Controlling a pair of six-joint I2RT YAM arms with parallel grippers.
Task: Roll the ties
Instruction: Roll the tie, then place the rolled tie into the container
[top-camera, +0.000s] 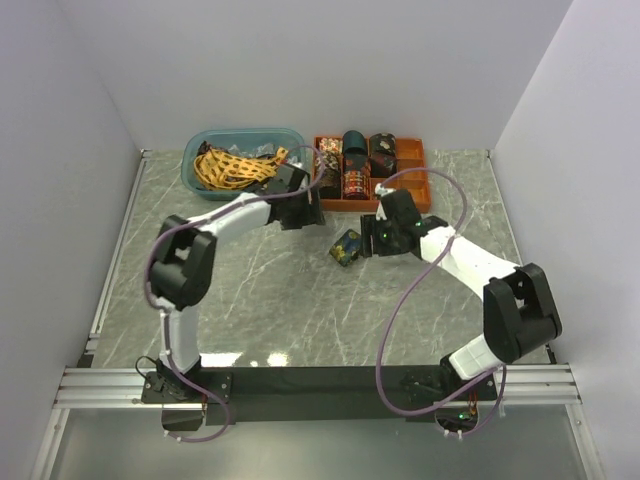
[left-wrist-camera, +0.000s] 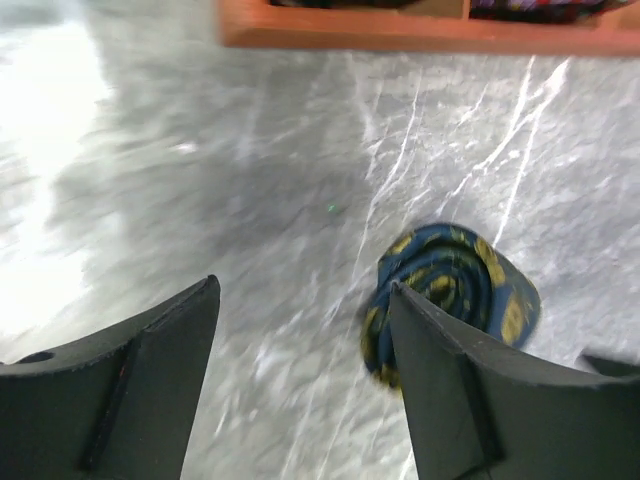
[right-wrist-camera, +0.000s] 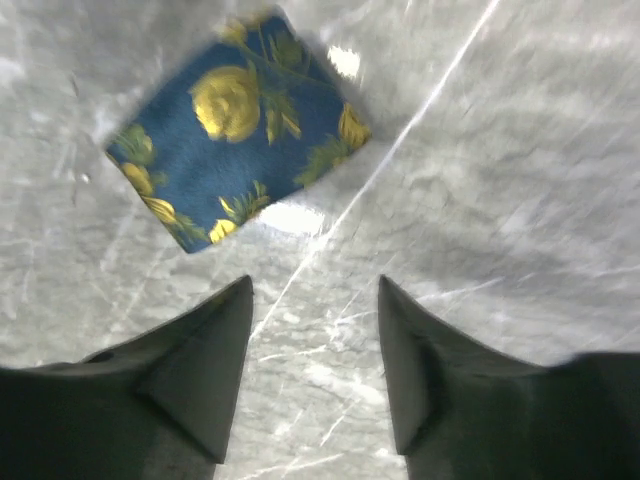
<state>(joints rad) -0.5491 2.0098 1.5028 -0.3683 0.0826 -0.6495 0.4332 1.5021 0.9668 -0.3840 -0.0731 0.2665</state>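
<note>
A rolled navy tie with yellow flowers (top-camera: 346, 247) lies loose on the marble table, between the two arms. In the left wrist view this rolled tie (left-wrist-camera: 455, 290) shows its spiral end, partly behind the right finger (left-wrist-camera: 470, 390). My left gripper (left-wrist-camera: 300, 290) is open, empty, just left of it. In the right wrist view the roll (right-wrist-camera: 235, 135) lies ahead of my open, empty right gripper (right-wrist-camera: 315, 285). A yellow lattice tie (top-camera: 232, 165) lies in the teal bin (top-camera: 194, 150). Several rolled ties (top-camera: 355, 160) lie in the orange tray (top-camera: 432, 180).
The bin and tray stand side by side at the table's back edge. White walls close in the table at left, right and back. Purple cables (top-camera: 400, 300) loop from both arms over the marble.
</note>
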